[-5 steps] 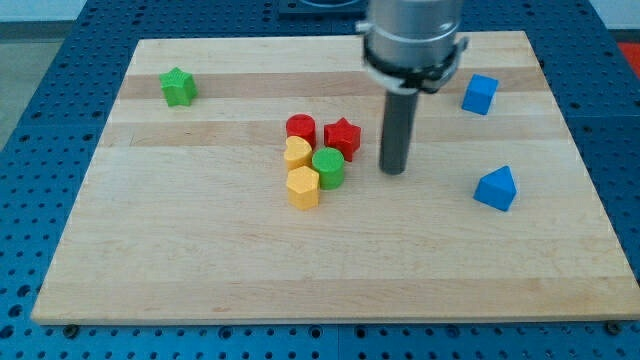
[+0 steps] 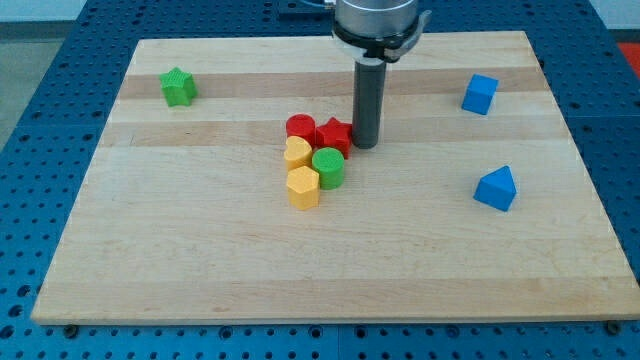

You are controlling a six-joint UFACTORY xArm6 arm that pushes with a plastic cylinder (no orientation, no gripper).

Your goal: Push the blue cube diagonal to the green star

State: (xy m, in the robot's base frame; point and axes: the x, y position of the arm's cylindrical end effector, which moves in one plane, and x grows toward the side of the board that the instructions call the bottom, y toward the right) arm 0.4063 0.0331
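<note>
The blue cube (image 2: 480,94) sits near the board's upper right. The green star (image 2: 178,87) sits near the upper left. My tip (image 2: 365,145) is at the middle of the board, touching the right side of the red star (image 2: 334,136). It is far from both the blue cube and the green star.
A cluster sits left of my tip: a red cylinder (image 2: 300,128), a yellow heart (image 2: 297,153), a green cylinder (image 2: 328,168) and a yellow hexagon (image 2: 303,187). A blue triangular block (image 2: 496,188) lies at the right. The wooden board (image 2: 200,260) lies on a blue perforated table.
My tip moved left and slightly up, reaching the red star and nudging it left against the red cylinder. The other blocks have not moved.
</note>
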